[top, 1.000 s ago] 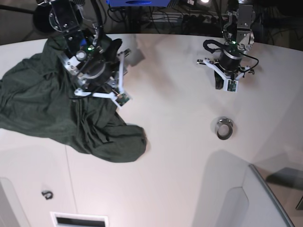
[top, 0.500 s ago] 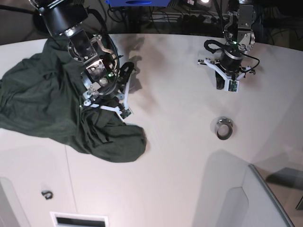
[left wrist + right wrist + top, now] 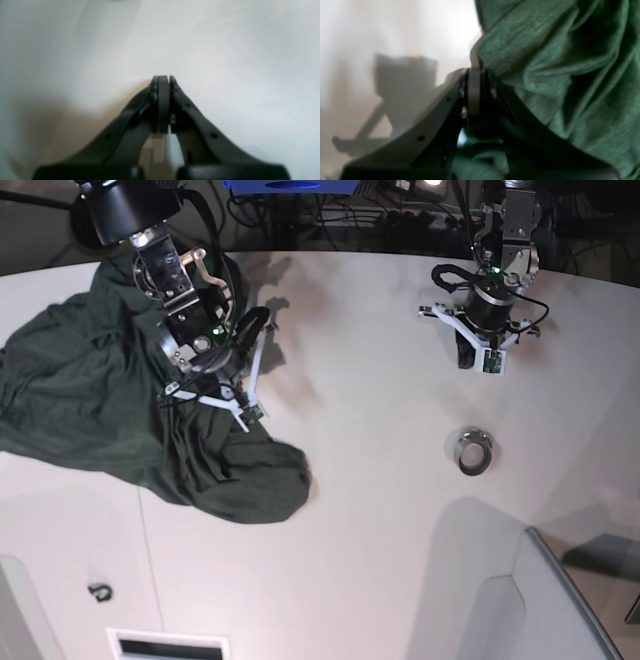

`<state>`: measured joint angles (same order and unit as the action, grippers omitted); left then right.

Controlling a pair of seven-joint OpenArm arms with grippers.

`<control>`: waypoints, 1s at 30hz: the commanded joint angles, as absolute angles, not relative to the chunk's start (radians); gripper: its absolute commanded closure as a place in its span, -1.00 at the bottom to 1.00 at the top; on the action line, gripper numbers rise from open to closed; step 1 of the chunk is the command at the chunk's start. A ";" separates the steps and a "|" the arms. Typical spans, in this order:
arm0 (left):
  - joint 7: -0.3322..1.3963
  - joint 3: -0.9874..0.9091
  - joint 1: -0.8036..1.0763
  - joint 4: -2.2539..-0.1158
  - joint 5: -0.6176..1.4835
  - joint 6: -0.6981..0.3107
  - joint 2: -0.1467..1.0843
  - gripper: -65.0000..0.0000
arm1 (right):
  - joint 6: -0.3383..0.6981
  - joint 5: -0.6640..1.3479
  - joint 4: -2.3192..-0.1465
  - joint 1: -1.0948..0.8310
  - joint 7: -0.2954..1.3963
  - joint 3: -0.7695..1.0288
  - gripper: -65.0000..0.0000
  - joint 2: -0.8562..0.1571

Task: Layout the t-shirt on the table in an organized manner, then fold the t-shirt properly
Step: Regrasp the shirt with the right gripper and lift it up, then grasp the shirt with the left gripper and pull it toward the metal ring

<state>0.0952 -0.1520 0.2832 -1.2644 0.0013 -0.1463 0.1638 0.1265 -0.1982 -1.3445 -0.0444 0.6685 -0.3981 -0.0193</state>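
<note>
T-shirt [image 3: 90, 415] lies bunched, so we pinch its edge in the closed right gripper [image 3: 480, 72] to spread it (left gripper [image 3: 163, 80] closed, empty).

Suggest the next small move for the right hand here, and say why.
Probably lift and draw the pinched edge outward over bare table. The right hand looks closed on a fold of the t-shirt, which lies bunched, not spread. The left hand is shut, empty, away from the cloth.
</note>
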 commanded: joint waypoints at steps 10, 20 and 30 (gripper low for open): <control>0.079 -0.157 0.278 -1.282 0.013 -0.142 0.208 1.00 | 0.248 -0.191 -1.831 -0.041 0.944 -0.530 0.91 -0.002; 0.079 -0.151 0.228 -1.279 0.013 -0.142 0.209 1.00 | 0.375 -0.188 -1.923 -0.265 0.981 -0.573 0.91 -0.030; 0.084 -0.145 0.180 -1.287 0.013 -0.143 0.193 1.00 | 0.433 -0.077 -1.911 -0.213 0.986 -0.512 0.12 -0.068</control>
